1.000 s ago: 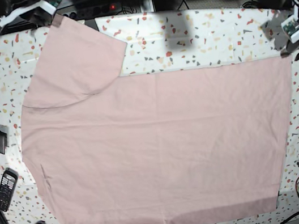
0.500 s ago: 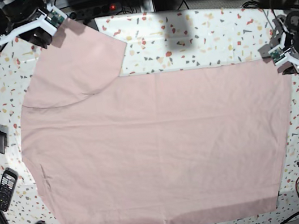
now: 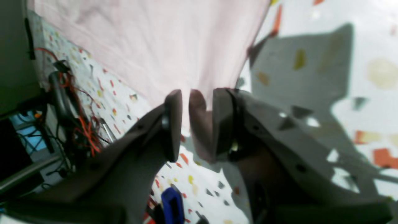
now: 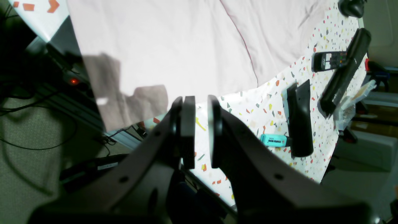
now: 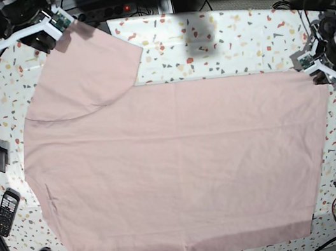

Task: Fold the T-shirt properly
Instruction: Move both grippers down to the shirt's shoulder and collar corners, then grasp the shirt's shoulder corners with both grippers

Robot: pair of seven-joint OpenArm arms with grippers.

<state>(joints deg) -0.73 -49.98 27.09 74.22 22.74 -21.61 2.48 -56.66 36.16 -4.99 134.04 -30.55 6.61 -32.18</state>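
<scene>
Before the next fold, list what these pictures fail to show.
- T-shirt: its bottom sleeve is cut off by the lower edge of the base view; only a plain pink side shows.
- Left gripper: in the left wrist view the shirt corner between its jaws is blurred, so a firm pinch is uncertain.
- Right gripper: in the right wrist view its jaws are narrowly apart with no cloth visible between them; in the base view it is too small to judge.

No text can be read: the turquoise marker (image 4: 274, 140) carries a dark label too small to make out, and the phone (image 4: 329, 60) keypad is blurred.
</scene>
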